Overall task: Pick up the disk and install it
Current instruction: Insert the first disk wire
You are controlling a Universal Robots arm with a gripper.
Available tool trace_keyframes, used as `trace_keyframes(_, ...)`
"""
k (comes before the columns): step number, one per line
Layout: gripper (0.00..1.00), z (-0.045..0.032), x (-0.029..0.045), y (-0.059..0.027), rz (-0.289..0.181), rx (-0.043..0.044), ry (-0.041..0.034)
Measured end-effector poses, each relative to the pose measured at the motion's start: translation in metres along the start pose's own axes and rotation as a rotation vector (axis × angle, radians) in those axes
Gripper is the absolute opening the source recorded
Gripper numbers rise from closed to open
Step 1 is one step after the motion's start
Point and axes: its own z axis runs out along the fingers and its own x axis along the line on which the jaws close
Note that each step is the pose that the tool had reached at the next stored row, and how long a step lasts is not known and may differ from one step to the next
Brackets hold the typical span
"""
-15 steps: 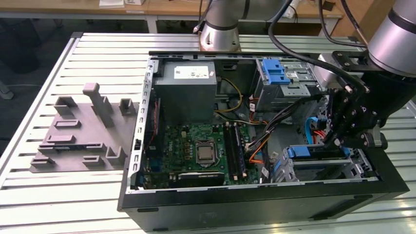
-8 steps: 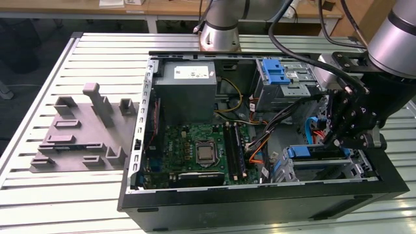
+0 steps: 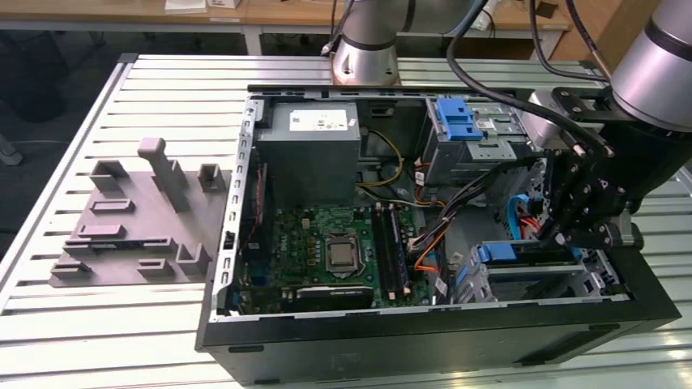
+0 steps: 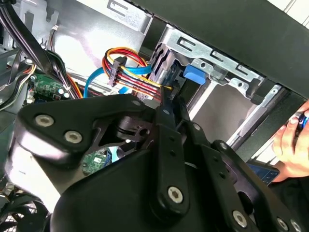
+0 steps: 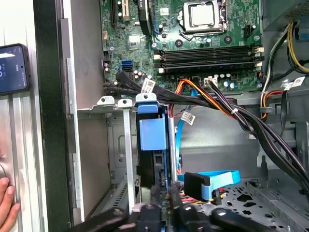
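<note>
Left third of the exterior view: grey moulded fixture [image 3: 135, 223] on the slatted tabletop [image 3: 65, 324]. Centre: open computer case [image 3: 433, 340] with the motherboard [image 3: 335, 251] and, above it, the grey power supply box [image 3: 313, 154]. Right side: the hand [image 3: 578, 235] is down inside the case at the lower-right drive cage [image 3: 540, 271].

The disk [image 5: 153, 145] sits on edge in that cage, blue carrier face toward us at lower centre of the first wrist view, slotted between metal rails. The hand [image 5: 166, 210] is at the bottom edge just below it; its fingers are nearly shut; we cannot tell whether it grips the disk.

Handling, as we judge it: the disk is rigid, dense for its size, shock-sensitive. Its metal faces look slick; the blue plastic carrier flexes a little. Best hold is across the carrier's long side rails, clear of the connector end. The cable bundle [image 5: 231, 116] runs close by and could snag.

A person's hand [image 5: 7, 203] shows at lower left of that view, outside the case.
</note>
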Motion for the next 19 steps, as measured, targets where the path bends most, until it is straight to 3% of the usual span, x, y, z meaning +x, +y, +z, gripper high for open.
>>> trace_keyframes(3,0.3,-0.0005,0.0001,-0.0001,0.0,0.0001,0.0005)
trace_keyframes(10,0.3,-0.0143,0.0008,-0.0002,0.0,-0.002,0.0007)
trace_keyframes(16,0.11,-0.015,0.0008,-0.0002,0.0,-0.0023,0.0005)
trace_keyframes(19,0.11,-0.0152,0.0008,-0.0002,0.0,-0.0023,0.0006)
